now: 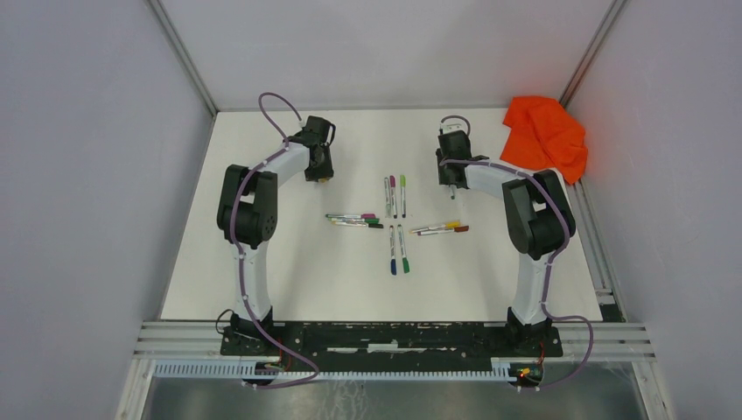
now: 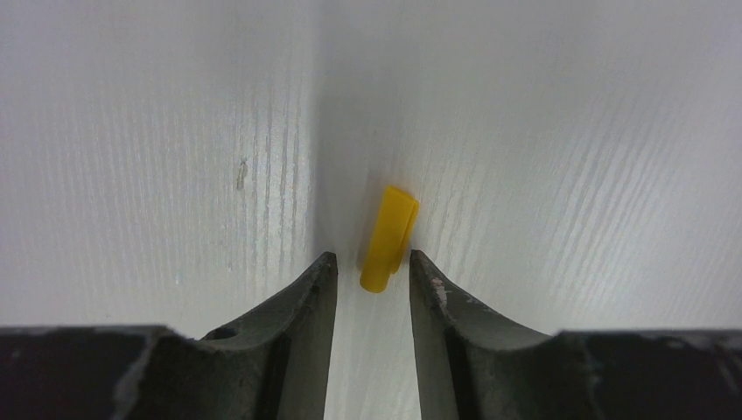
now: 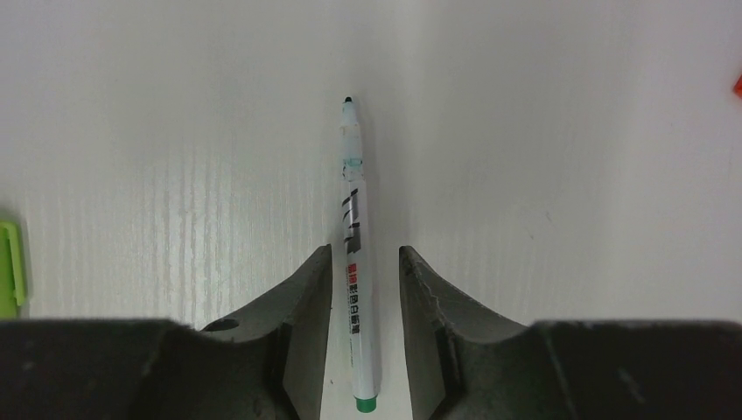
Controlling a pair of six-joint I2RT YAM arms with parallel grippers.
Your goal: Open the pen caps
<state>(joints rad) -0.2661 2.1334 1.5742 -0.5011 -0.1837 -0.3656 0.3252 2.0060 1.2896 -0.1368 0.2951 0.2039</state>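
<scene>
A loose yellow pen cap (image 2: 389,238) lies on the white table, its near end just between the tips of my left gripper (image 2: 372,262). The jaws stand apart and do not touch it, so the gripper is open. My right gripper (image 3: 366,255) is open too. An uncapped white pen (image 3: 354,219) with a green end lies on the table between its jaws, clear of both fingers. A light green cap (image 3: 9,267) shows at that view's left edge. From above, the left gripper (image 1: 319,175) and right gripper (image 1: 452,188) hang low on either side of the pens.
Capped pens lie mid-table in small groups: three upright (image 1: 394,194), several at the left (image 1: 354,220), two below (image 1: 398,251) and two at the right (image 1: 440,228). An orange cloth (image 1: 544,136) sits at the back right corner. Grey walls enclose the table.
</scene>
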